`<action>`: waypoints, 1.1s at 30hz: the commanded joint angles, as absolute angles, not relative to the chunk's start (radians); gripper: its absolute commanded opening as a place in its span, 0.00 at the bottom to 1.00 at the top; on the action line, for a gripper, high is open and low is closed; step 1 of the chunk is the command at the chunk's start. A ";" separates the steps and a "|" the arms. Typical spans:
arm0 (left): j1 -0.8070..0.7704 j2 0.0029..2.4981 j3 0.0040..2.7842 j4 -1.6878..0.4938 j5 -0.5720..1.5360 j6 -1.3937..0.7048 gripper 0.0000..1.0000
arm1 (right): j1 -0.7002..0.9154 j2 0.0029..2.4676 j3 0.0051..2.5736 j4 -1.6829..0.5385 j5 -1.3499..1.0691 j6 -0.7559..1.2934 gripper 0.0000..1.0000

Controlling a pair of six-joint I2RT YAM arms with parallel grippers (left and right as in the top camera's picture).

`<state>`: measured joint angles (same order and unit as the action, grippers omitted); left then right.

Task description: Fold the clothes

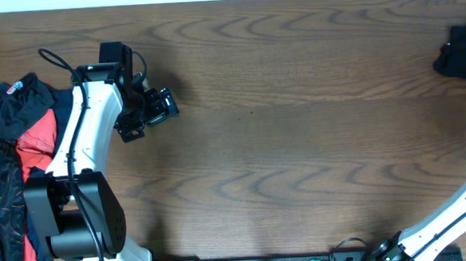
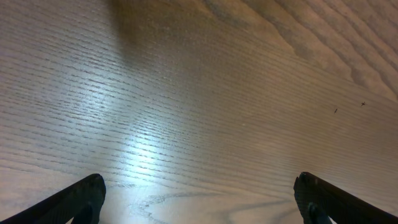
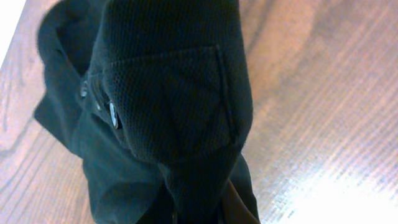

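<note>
Overhead: black buttoned knit shirt (image 1: 462,50) lay bunched at the wooden table's (image 1: 298,143) far right. Right jaws were pinched shut on it, probably to pull it centreward. Left jaws gaped wide, empty, near red-and-black garment heap (image 1: 10,150).

The right arm (image 1: 453,215) runs off the overhead view's right edge, taking the right gripper out of sight. In the right wrist view the black garment (image 3: 174,106) covers the fingers and is cropped at top and bottom. The pile of clothes (image 1: 3,158) is cut by the left edge and partly hidden under the left arm (image 1: 82,146); its white print is too small to read. Only the tips of the left gripper (image 2: 199,208) show in the left wrist view.
</note>
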<state>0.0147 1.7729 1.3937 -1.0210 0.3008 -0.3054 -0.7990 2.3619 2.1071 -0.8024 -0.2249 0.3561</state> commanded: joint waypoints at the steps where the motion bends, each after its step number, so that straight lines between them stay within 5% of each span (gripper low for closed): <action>1: 0.013 1.777 1.403 -1.024 0.302 -0.288 0.98 | -0.813 2.411 2.127 -0.830 -0.214 0.401 0.01; 6: 0.013 1.777 1.403 -1.031 0.302 -0.288 0.98 | -0.817 2.475 2.126 -0.874 -0.160 0.440 0.01; 9: 0.014 1.777 1.403 -1.036 0.302 -0.288 0.98 | -0.820 2.495 2.126 -0.901 -0.133 0.441 0.15; 10: 0.014 1.777 1.403 -1.037 0.302 -0.288 0.98 | -0.822 2.495 2.126 -0.907 -0.127 0.441 0.27; 11: 0.014 1.777 1.403 -1.038 0.302 -0.288 0.98 | -0.825 2.495 2.126 -0.912 -0.121 0.440 0.69; 12: 0.014 1.777 1.403 -1.038 0.302 -0.288 0.98 | -0.826 2.495 2.126 -0.918 -0.115 0.439 0.98; 33: 0.014 1.777 1.403 -1.032 0.302 -0.284 0.98 | -0.841 2.113 2.127 -1.004 -0.035 0.456 0.99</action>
<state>0.0147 1.7729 1.3937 -1.0290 0.3008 -0.3054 -0.8574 2.2257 2.1159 -1.0000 -0.0441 0.4484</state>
